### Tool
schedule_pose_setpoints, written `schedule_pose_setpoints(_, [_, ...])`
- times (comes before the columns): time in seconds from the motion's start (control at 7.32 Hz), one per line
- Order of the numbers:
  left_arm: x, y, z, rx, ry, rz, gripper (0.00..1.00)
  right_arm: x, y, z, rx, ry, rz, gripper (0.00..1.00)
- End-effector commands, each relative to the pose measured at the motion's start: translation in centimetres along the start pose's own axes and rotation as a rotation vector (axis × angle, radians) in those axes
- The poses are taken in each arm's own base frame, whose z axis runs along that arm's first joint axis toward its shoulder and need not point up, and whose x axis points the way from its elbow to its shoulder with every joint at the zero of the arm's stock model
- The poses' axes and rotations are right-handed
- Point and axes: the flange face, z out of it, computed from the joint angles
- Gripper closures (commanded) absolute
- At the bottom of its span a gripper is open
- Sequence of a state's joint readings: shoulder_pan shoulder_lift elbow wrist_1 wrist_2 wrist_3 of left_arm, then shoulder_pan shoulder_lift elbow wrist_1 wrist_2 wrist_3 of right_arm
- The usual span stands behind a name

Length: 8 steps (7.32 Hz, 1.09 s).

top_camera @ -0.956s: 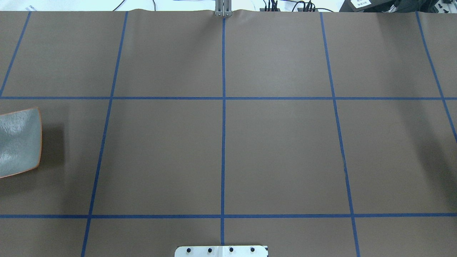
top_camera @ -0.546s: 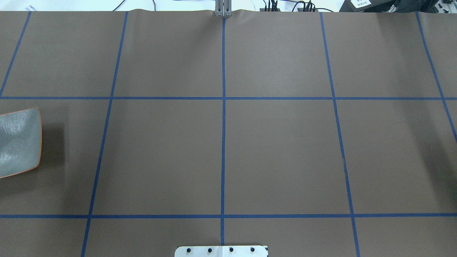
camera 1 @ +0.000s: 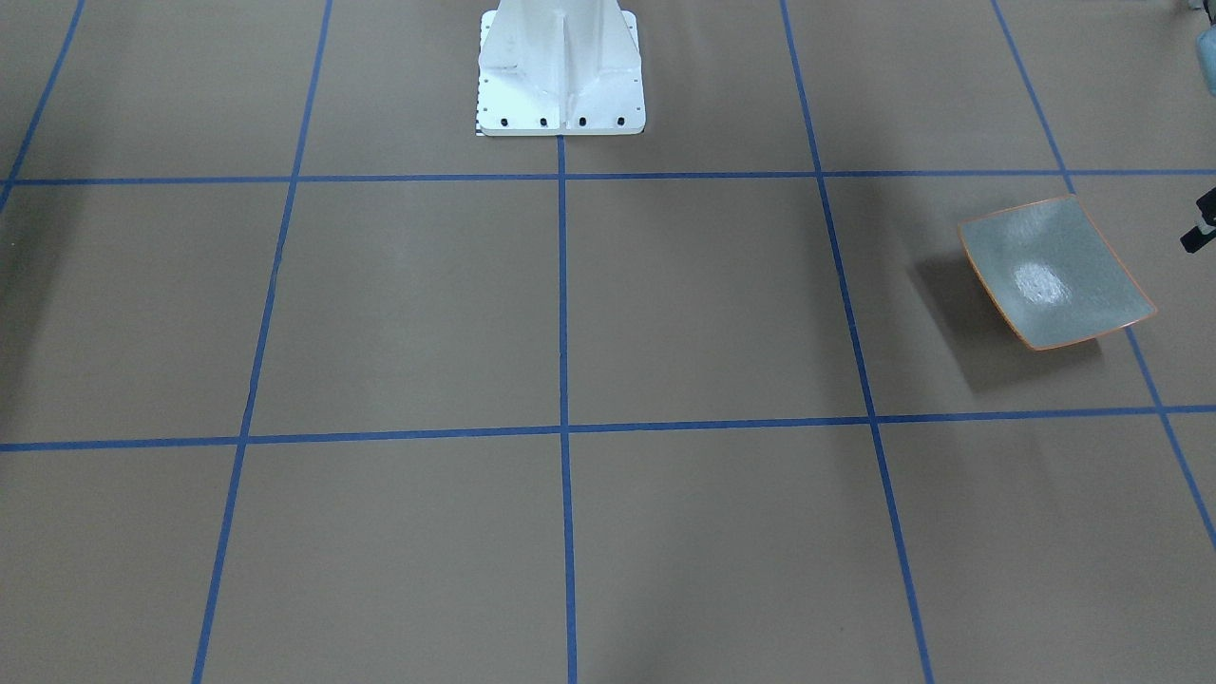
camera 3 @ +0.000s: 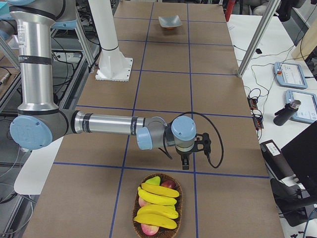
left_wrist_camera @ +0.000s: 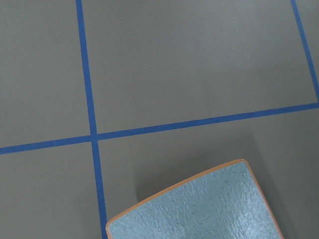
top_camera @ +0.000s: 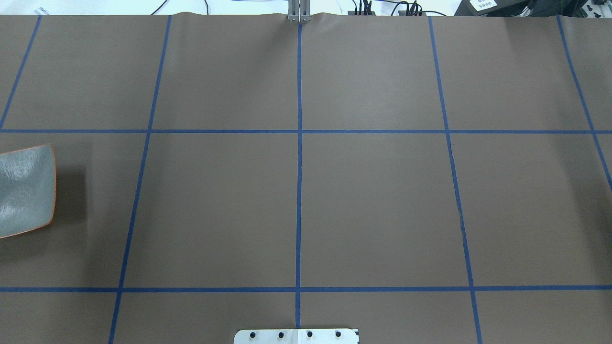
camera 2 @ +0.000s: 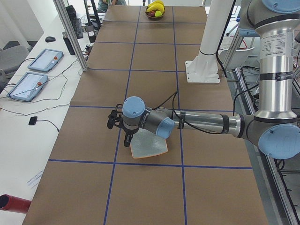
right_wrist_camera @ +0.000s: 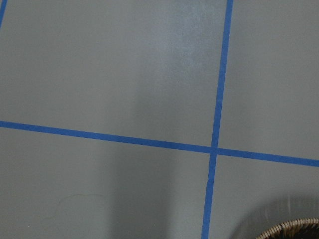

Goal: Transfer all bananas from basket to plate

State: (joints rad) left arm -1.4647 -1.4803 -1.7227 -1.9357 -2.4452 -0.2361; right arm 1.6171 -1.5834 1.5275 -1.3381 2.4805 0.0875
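**Plate (camera 1: 1054, 275) and basket (camera 3: 180, 198) at opposite ends of the counter (top_camera: 373, 200)**

The plate lies at the robot's left end. The basket, with the bananas (camera 3: 157, 198) piled in it, lies at the right end. The robot's base (camera 1: 560, 66) stands between them.

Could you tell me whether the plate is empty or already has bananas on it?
Empty: the plate shows only bare glaze, and the bananas lie in the basket.

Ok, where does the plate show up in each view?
Front-facing: plate, right of centre.
Overhead: plate at left edge, cut off.
Exterior left: plate at centre.
Exterior right: plate at far top.
Left wrist: plate at bottom edge.
Right wrist: not in it.
Shared landmark: white robot base, in all four exterior views.
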Motion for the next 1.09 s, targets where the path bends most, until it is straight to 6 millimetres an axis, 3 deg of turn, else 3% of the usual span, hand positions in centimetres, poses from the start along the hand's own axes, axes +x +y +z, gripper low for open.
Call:
schedule_pose_setpoints(0.0, [0.0, 0.0, 0.0, -0.001, 0.0, 0.001, 0.0, 6.3, 1.2, -0.8, 0.013, -0.053, 0.041, 0.1])
schedule_pose_setpoints(0.27, [0.1, -0.1, 0.0, 0.001, 0.001, 0.003, 0.0, 11.9, 3.4, -2.3, 0.039, 0.012, 0.006, 0.11])
schedule_pose_setpoints(0.41, [0.2, -0.1, -0.1, 0.002, 0.002, 0.003, 0.0, 14.8, 4.8, -1.8, 0.032, 0.006, 0.007, 0.11])
schedule_pose_setpoints(0.96, [1.2, -0.4, -0.9, 0.018, 0.005, 0.001, 0.0, 19.2, 10.3, 1.9, -0.042, -0.014, -0.071, 0.11])
